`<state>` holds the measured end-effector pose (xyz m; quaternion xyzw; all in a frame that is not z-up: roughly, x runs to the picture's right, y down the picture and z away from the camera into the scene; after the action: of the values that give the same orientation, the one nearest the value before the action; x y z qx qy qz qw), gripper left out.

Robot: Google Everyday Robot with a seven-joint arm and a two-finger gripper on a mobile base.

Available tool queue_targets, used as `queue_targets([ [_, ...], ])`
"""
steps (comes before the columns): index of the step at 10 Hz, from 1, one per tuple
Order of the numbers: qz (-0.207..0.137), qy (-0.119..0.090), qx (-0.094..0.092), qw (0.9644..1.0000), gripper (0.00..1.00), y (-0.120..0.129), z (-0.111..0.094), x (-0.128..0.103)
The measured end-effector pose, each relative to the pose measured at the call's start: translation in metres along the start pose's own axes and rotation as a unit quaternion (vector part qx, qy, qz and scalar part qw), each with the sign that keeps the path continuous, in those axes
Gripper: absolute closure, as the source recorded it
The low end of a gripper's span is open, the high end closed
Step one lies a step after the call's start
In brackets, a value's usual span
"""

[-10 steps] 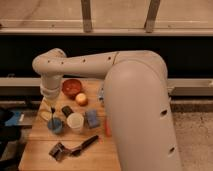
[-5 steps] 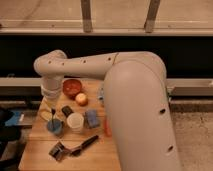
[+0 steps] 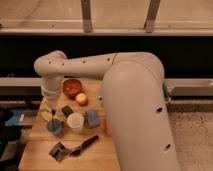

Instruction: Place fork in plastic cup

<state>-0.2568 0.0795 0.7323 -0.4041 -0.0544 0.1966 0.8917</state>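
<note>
My gripper (image 3: 51,107) hangs under the white wrist at the table's left side, right above the small blue plastic cup (image 3: 54,127). It is shut. A slim dark sliver, the fork (image 3: 53,113), reaches from it down toward the cup's rim. The fork's lower end is hard to make out against the cup. My big white arm sweeps in from the right and hides the table's right part.
Beside the blue cup stands a wider cream-white cup (image 3: 75,121), with a blue sponge (image 3: 92,118) to its right. A red bowl (image 3: 72,87) and an orange fruit (image 3: 81,98) sit behind. A black-handled utensil (image 3: 84,145) lies near the front of the wooden table (image 3: 40,157).
The wrist has stayed almost still over the blue cup. The things on the table have stayed put.
</note>
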Motion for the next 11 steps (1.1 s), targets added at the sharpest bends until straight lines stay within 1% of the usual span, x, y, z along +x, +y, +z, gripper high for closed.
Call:
queue_targets([
  [5,0.008,0.009,-0.018,0.9998,1.00,0.003,0.017,0.001],
  [6,0.010,0.010,-0.024,0.9996,0.95,0.003,0.021,0.002],
  [8,0.012,0.010,-0.032,0.9994,0.77,0.002,0.028,0.003],
  [9,0.015,0.010,-0.036,0.9992,0.65,0.001,0.031,0.004],
  [11,0.019,0.010,-0.040,0.9990,0.44,-0.003,0.033,0.006],
])
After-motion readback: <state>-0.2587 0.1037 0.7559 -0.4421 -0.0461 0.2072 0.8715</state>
